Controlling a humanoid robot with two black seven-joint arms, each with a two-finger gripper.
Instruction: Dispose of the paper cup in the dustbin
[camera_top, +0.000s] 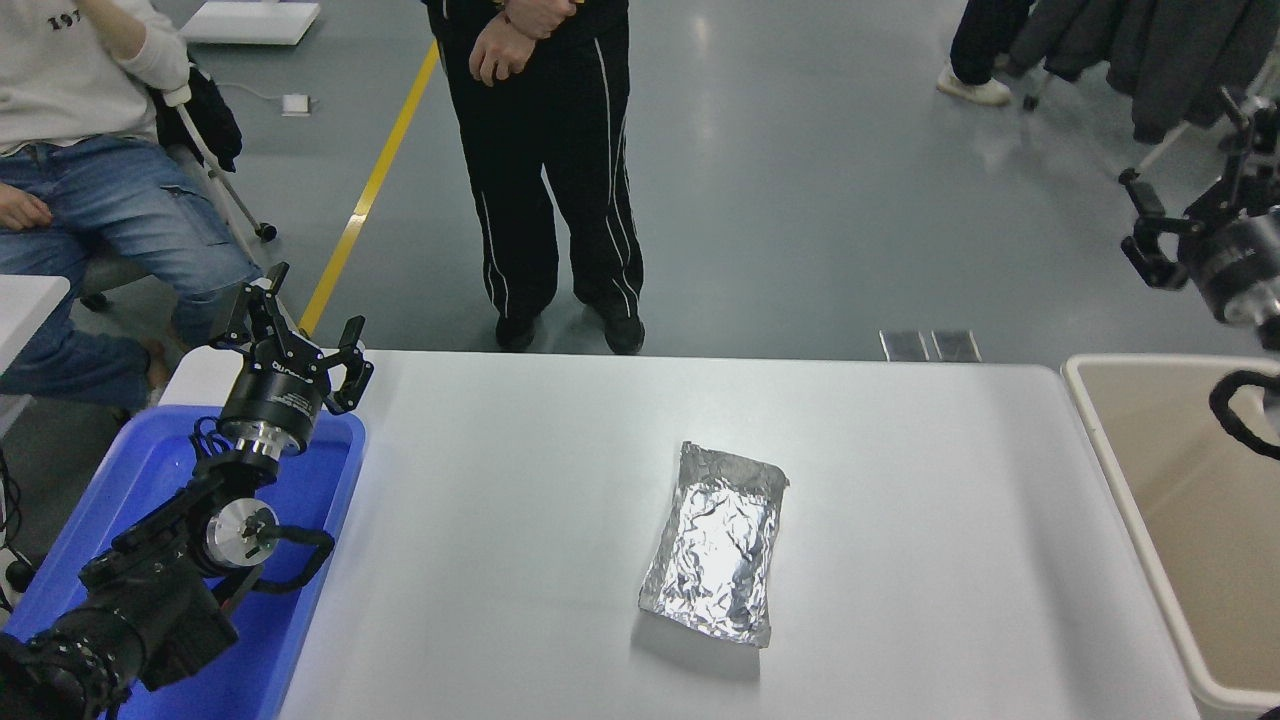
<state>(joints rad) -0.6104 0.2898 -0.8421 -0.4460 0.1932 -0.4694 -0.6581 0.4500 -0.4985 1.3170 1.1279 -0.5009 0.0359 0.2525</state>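
I see the white counter (520, 480), then the beige dustbin (1110, 440) cut off at its right edge (inside partly hidden). The foil packet (718, 545) lies mid-counter. My right hand (1185, 215) hangs above the bin, fingers spread, empty. Left hand (290, 335) open over the blue bin (150, 470). I can't find the paper cup.

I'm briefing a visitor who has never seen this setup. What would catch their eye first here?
Probably the crinkled silver foil packet, lying alone near the middle of the white table. Next, the left arm parked over the bright blue bin at the lower left, its claw open. At the right edge, the right claw hangs open above the beige dustbin; no paper cup is visible.
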